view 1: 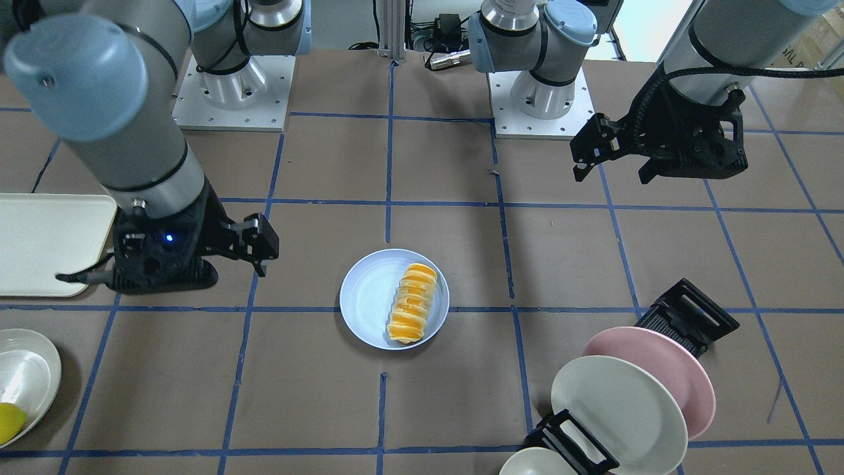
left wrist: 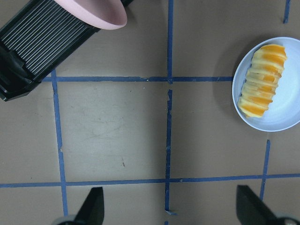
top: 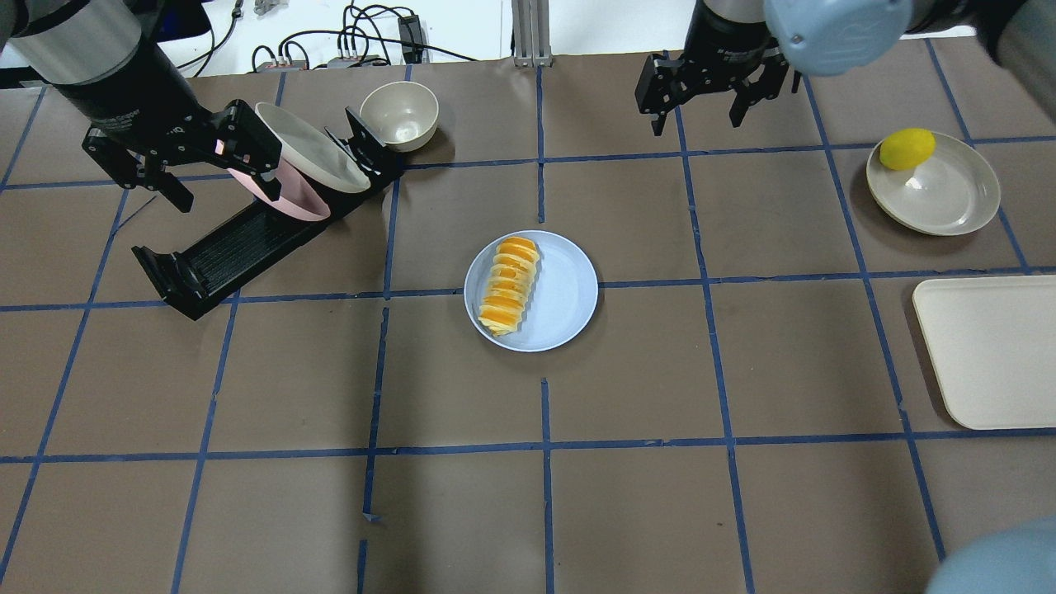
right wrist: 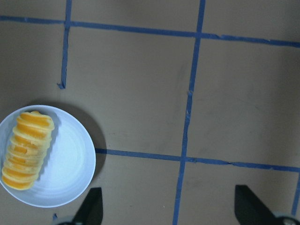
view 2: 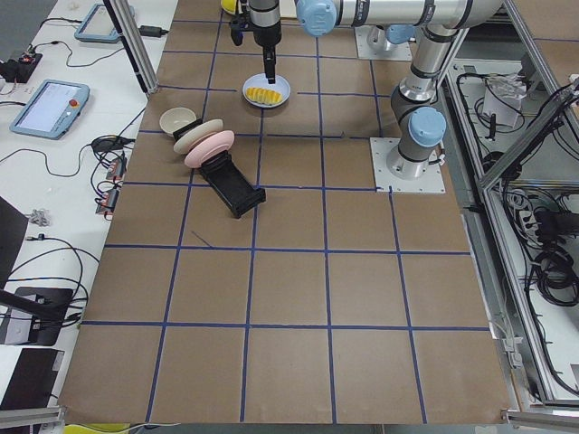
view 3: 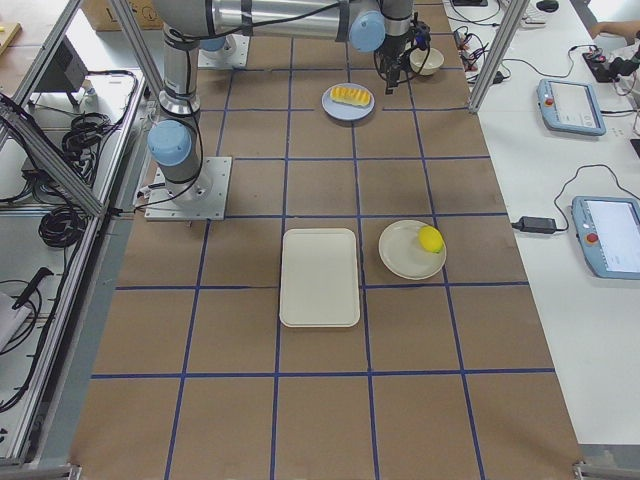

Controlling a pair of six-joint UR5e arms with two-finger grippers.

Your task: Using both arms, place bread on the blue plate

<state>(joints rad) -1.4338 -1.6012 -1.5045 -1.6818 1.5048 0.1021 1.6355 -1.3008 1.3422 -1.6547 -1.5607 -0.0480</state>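
Note:
The bread (top: 509,285), a ridged cream loaf with orange stripes, lies on the left half of the blue plate (top: 565,297) at the table's middle. It also shows in the front view (view 1: 412,311) on the plate (view 1: 369,297). My left gripper (top: 219,177) hangs open and empty over bare table, far left of the plate. My right gripper (top: 697,120) hangs open and empty beyond the plate, to its right. The left wrist view shows bread (left wrist: 261,80) and plate (left wrist: 286,108) at upper right. The right wrist view shows bread (right wrist: 27,150) and plate (right wrist: 65,168) at lower left.
A black dish rack (top: 223,252) holds a pink plate (top: 289,202) and a cream plate (top: 313,148), with a cream bowl (top: 400,115) behind it. A yellow lemon (top: 907,148) sits on a cream plate (top: 949,194) at right, near a cream tray (top: 990,351).

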